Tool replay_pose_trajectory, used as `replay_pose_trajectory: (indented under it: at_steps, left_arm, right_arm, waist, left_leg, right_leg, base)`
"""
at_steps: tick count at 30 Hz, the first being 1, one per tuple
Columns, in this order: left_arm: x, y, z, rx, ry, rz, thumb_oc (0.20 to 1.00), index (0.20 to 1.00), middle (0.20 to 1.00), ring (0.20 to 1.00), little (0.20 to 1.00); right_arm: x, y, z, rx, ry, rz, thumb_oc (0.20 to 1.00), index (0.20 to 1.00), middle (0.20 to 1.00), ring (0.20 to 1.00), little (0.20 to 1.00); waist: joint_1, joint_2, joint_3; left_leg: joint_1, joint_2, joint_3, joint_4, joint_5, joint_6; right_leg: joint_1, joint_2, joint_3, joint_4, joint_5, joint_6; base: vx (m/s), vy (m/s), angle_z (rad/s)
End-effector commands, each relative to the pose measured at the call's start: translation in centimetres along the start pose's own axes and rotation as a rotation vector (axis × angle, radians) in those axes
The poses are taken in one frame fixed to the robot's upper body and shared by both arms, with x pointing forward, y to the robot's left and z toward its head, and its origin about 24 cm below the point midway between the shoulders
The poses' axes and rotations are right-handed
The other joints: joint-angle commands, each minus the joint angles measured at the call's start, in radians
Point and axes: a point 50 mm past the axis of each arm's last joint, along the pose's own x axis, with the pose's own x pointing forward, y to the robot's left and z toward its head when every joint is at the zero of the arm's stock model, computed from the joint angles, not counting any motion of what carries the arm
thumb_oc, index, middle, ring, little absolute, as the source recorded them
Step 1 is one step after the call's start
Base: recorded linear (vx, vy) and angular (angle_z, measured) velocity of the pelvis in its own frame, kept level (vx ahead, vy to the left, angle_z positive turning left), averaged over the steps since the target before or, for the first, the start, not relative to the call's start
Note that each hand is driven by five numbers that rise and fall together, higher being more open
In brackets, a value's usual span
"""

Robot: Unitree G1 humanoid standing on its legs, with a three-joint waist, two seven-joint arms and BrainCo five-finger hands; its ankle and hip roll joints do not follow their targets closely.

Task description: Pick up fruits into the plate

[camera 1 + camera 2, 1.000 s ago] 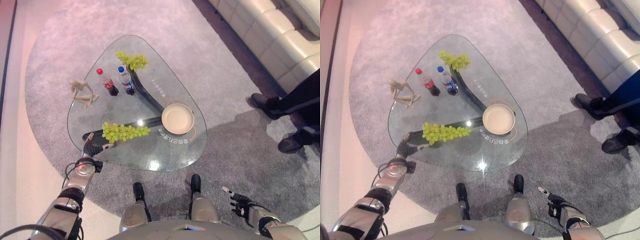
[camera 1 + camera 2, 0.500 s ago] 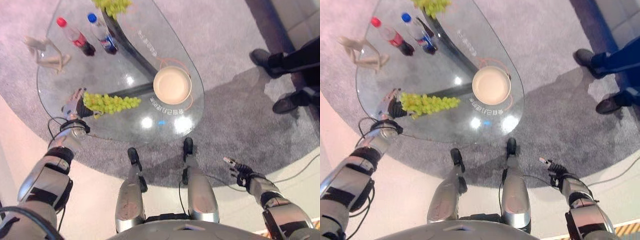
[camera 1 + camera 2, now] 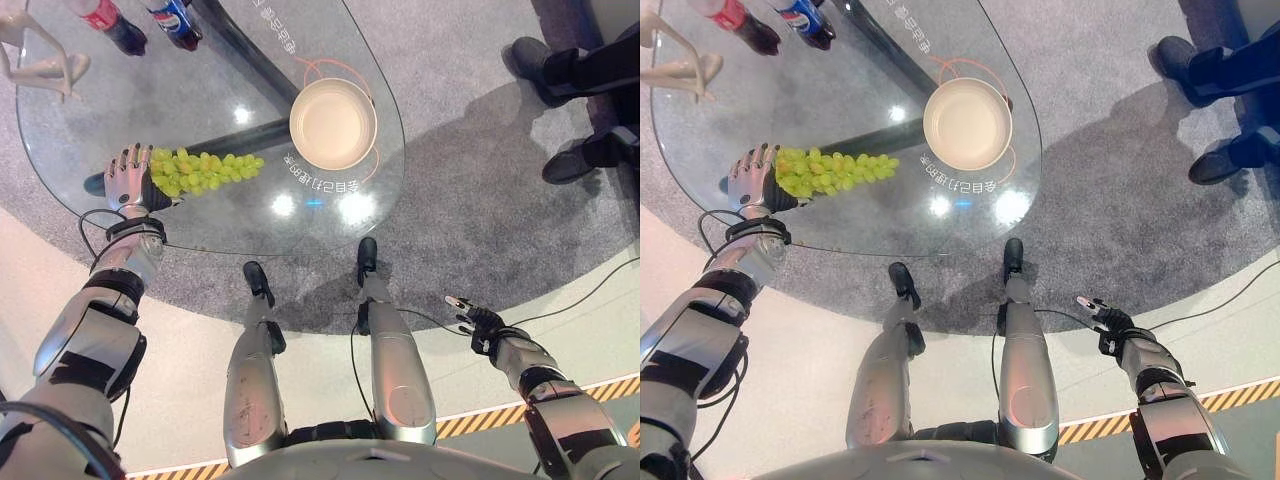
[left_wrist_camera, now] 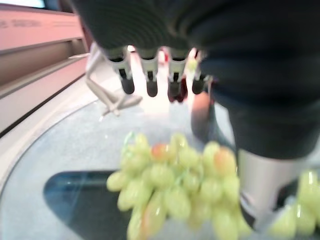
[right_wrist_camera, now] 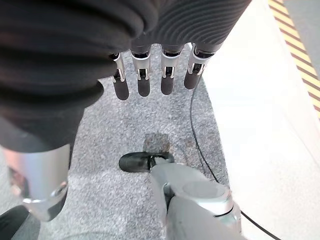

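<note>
Bright, even overhead lighting; lamp glare as white spots on the glass table (image 3: 60, 150) near the plate (image 3: 333, 124). Soft shadows on the carpet (image 3: 470, 170). Grapes (image 4: 185, 185) blurred in left wrist view.

Glass table (image 3: 200, 215) on a grey rug (image 3: 470, 190); two capped bottles (image 3: 150, 20) and a pale figurine (image 3: 45, 65), perhaps wooden, at its far edge. A person's dark shoes (image 3: 575, 160) stand on the rug.
</note>
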Motion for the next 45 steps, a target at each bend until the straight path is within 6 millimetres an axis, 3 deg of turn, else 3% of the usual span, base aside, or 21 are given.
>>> replay_pose_trajectory:
  at_steps: [1,16,23,29,41,45]
  left_arm:
    - [0.8,2.0,-3.1,0.139,0.098,0.060,1.000,1.000,1.000,1.000,1.000]
    - [0.2,1.9,-4.5,0.203,0.206,0.111,1.000,1.000,1.000,1.000,1.000]
    - [0.7,3.9,-4.8,0.089,0.272,0.308,1.000,1.000,1.000,1.000,1.000]
    - [1.7,5.7,-4.8,0.047,0.314,0.377,1.000,1.000,1.000,1.000,1.000]
    - [3.3,8.8,-4.3,0.106,0.304,0.454,1.000,1.000,1.000,1.000,1.000]
    - [3.5,8.5,-4.1,0.165,0.279,0.378,1.000,1.000,1.000,1.000,1.000]
  right_arm:
    - [-0.2,-0.9,0.5,-0.011,-0.013,-0.032,1.000,1.000,1.000,1.000,1.000]
    - [-0.2,-0.8,0.8,-0.028,-0.035,0.004,1.000,1.000,1.000,1.000,1.000]
    - [-0.4,-0.6,-1.0,-0.059,0.001,0.018,1.000,1.000,1.000,1.000,1.000]
    - [-0.5,-0.6,-1.9,-0.069,0.006,0.031,1.000,1.000,1.000,1.000,1.000]
    - [-0.4,0.5,-1.9,-0.053,-0.012,0.069,1.000,1.000,1.000,1.000,1.000]
    - [-0.4,0.6,-1.8,-0.045,-0.030,0.067,1.000,1.000,1.000,1.000,1.000]
  waist:
    - [-0.002,-0.043,-0.010]
    - [-0.025,-0.028,-0.010]
    - [-0.029,-0.031,-0.010]
    - [-0.030,-0.043,-0.010]
    - [-0.036,-0.066,-0.010]
    - [-0.041,-0.063,-0.010]
  left_leg:
    - [-0.138,-0.070,-0.018,0.152,-0.108,0.022]
    - [-0.270,-0.062,-0.008,0.263,-0.137,0.012]
    - [-0.325,-0.068,-0.019,0.298,-0.146,0.018]
    - [-0.354,-0.067,-0.030,0.322,-0.155,0.021]
    - [-0.406,-0.063,-0.049,0.372,-0.178,0.023]
    - [-0.426,-0.067,-0.055,0.388,-0.185,0.027]
  right_leg:
    - [-0.097,0.069,-0.014,0.158,-0.126,-0.034]
    - [-0.216,0.060,-0.018,0.222,-0.139,-0.046]
    - [-0.268,0.072,0.002,0.244,-0.145,-0.056]
    - [-0.292,0.075,0.009,0.259,-0.148,-0.059]
    - [-0.333,0.074,0.013,0.278,-0.140,-0.059]
    - [-0.352,0.075,0.020,0.288,-0.140,-0.059]
  base:
    - [0.00,0.000,0.00]
    - [0.00,0.015,-0.02]
    - [0.01,0.027,-0.01]
    - [0.00,0.003,-0.01]
    - [0.01,-0.015,0.00]
    - [0.00,0.000,0.00]
